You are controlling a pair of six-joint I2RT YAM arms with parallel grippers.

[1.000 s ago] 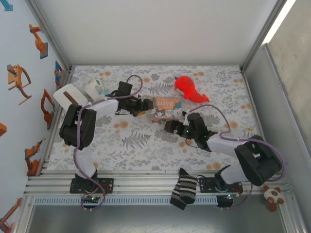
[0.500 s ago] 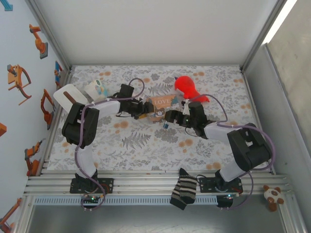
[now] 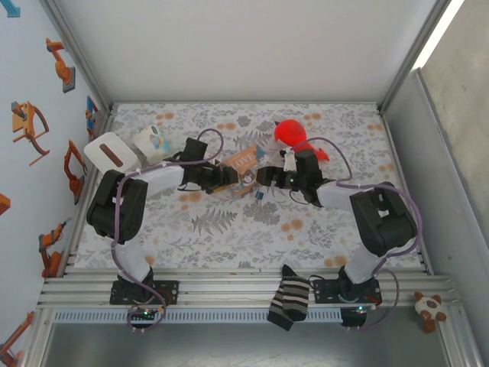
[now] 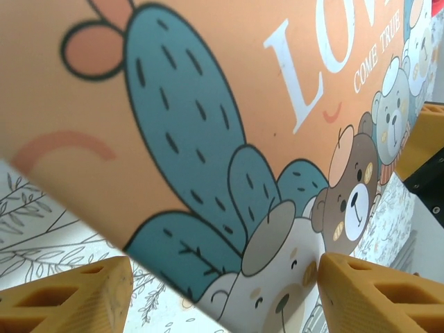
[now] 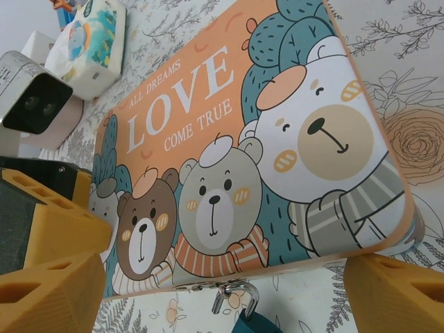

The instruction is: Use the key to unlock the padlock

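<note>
The tan and dark-blue "LOVE" tin (image 3: 241, 162) lies slanted mid-table between both grippers. The tiny padlock (image 5: 251, 323) hangs from the hasp on the tin's front edge, its silver shackle through the hasp and its blue body below; from above the padlock (image 3: 258, 194) is a small blue speck. My right gripper (image 5: 222, 281) is open, its orange fingers (image 5: 48, 291) spread either side of the padlock, just short of it. My left gripper (image 4: 225, 277) is open around the tin's (image 4: 208, 125) left corner; the right finger (image 4: 374, 291) meets the tin, the left one stands apart.
A red plush toy (image 3: 294, 138) lies behind the right gripper (image 3: 263, 177). A tissue pack (image 3: 151, 139) and a white box (image 3: 111, 153) sit at the back left. A striped sock (image 3: 289, 300) hangs over the near rail.
The right gripper has swung toward the back, up to the tin's front edge. The tin has shifted left and turned to a slant, with the left gripper drawing back a little.
</note>
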